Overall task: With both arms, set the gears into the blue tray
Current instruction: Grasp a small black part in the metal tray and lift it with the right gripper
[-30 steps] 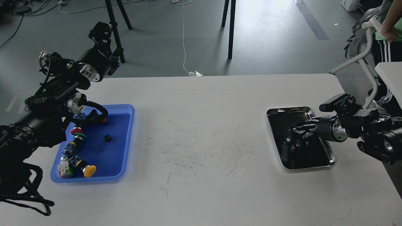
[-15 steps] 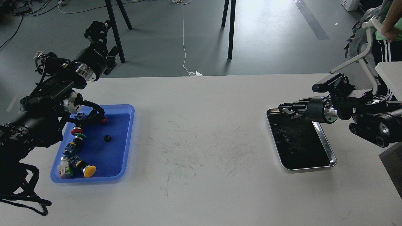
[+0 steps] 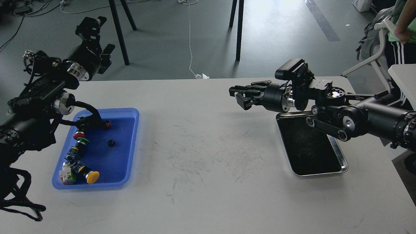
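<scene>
On the white surface (image 3: 208, 195): blue tray (image 3: 131, 143) found at left, steel tray (image 3: 343, 164) at right, well apart. One gear (image 3: 111, 142) noted lying flat on tray floor near its middle, alone, clear of a row of push-button switches (image 3: 78, 152) along the left side. Left gripper (image 3: 91, 27) observed raised beyond the far-left edge of the surface, well above the blue tray; fingers spread wide open, holding nothing. Right gripper (image 3: 239, 94) observed above the bare surface, left of the steel tray, pointing toward the blue tray; fingers (image 3: 242, 87) close together, whether clamped on a gear could not be told. Steel tray interior dark, contents not distinguishable.
</scene>
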Robot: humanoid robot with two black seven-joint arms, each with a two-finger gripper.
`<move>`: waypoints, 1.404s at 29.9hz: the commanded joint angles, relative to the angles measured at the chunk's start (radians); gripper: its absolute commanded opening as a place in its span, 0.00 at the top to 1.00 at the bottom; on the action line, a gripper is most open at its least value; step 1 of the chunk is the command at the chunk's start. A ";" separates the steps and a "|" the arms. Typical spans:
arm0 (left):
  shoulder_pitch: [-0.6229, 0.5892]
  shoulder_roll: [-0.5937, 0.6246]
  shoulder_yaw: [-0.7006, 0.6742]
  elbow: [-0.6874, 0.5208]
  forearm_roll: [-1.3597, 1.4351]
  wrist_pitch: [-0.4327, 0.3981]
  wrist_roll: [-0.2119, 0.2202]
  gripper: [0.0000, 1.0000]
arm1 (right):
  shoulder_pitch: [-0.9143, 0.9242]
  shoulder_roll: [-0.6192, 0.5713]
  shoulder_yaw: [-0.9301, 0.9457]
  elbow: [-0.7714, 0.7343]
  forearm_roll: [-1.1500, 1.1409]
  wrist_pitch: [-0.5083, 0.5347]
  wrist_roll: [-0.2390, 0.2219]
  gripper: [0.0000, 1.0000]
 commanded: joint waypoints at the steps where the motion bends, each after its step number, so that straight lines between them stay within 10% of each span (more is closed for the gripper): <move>1: 0.003 0.005 0.000 0.001 -0.001 0.000 0.000 0.01 | -0.027 0.068 0.010 0.012 -0.001 -0.065 0.003 0.84; 42: 0.014 0.041 -0.014 -0.001 -0.002 -0.008 0.000 0.01 | -0.179 0.213 -0.150 -0.043 -0.049 -0.142 0.009 0.83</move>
